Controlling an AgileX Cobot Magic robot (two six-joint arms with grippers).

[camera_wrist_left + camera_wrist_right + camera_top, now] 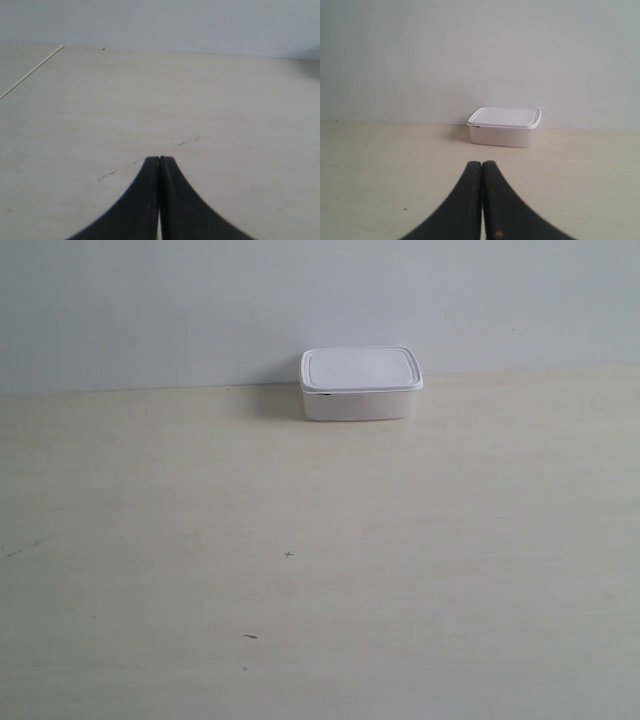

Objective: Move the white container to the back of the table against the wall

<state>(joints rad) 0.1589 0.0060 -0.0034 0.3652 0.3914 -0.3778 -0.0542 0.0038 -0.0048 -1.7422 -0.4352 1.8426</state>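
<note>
The white container stands with its flat lid on at the far edge of the table, right by the wall. In the right wrist view the white container sits ahead of my right gripper, well apart from it; that gripper's black fingers are pressed together and hold nothing. My left gripper is also shut and empty, over bare table; the container does not show in that view. Neither arm appears in the exterior view.
A few tiny dark specks mark the table. In the left wrist view a thin pale line crosses the surface on one side, and the wall closes the far end.
</note>
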